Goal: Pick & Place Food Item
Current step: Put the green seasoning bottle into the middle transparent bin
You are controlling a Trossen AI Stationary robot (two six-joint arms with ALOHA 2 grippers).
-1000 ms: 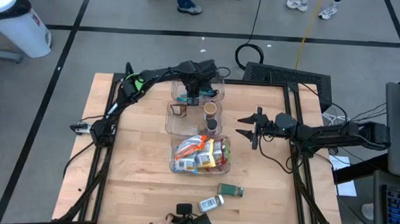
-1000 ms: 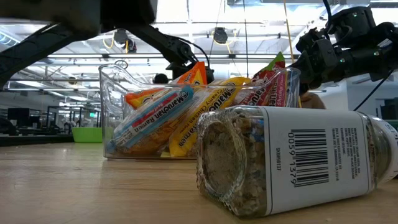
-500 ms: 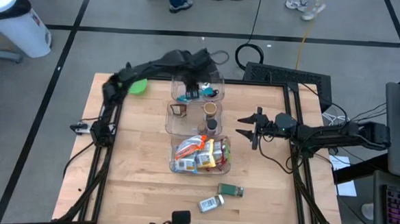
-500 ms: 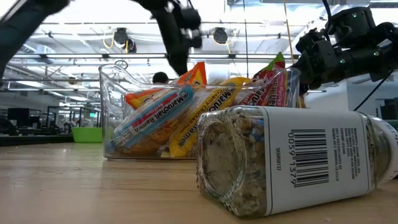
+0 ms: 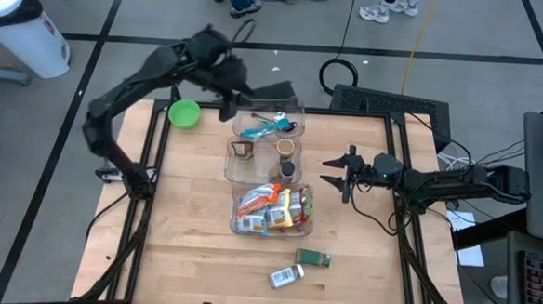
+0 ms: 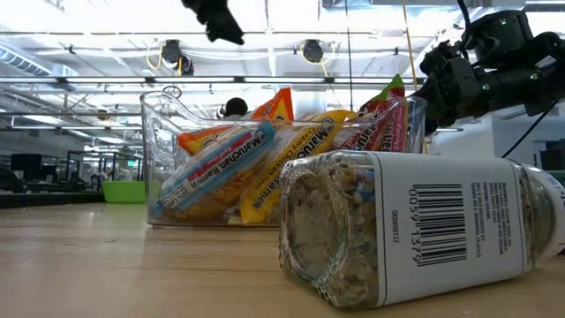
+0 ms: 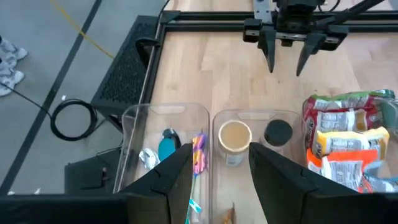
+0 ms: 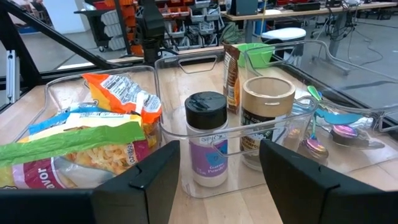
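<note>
The left gripper (image 5: 225, 108) has risen off the cutlery bin (image 5: 269, 124), jaws parted and empty. Food packets (image 5: 270, 211) sit in the nearest clear bin (image 5: 233, 226); two jars (image 5: 300, 267) lie on the tabletop (image 5: 184, 222). The right gripper (image 5: 335, 174) waits beside the bins, jaws apart. Likely step: choosing the next item.

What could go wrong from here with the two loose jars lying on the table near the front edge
Both spice jars, the clear one and the green one, lie on their sides apart from the bins, so a nudge from a claw might roll them toward the table edge. The snack bin is heaped above its rim; adding more could spill packets.
</note>
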